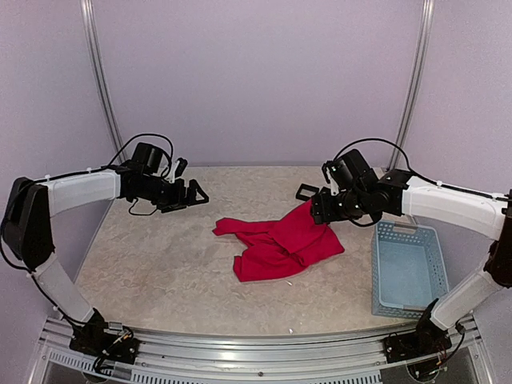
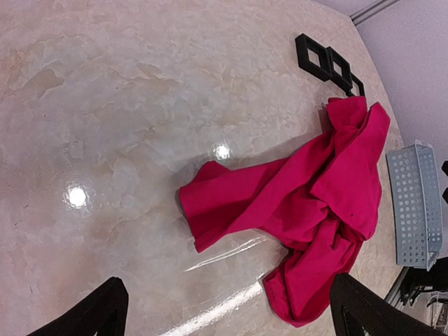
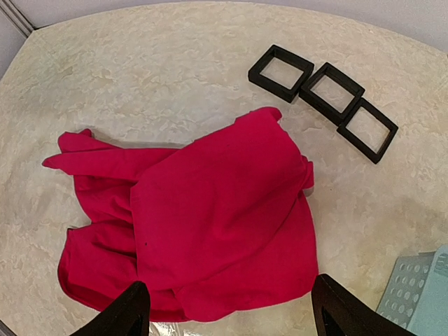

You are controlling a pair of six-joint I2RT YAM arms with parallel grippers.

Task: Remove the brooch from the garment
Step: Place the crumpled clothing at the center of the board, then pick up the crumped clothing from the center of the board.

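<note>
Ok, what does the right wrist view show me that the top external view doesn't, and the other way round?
Right wrist only: all three black square frames in a row beyond the garment; from above just one peeks out by the right gripper. Top external only: the left gripper, open over the table, and the whole basket. Shared: the crumpled red garment on the table, and part of the basket. Neither shows a brooch clearly.
</note>
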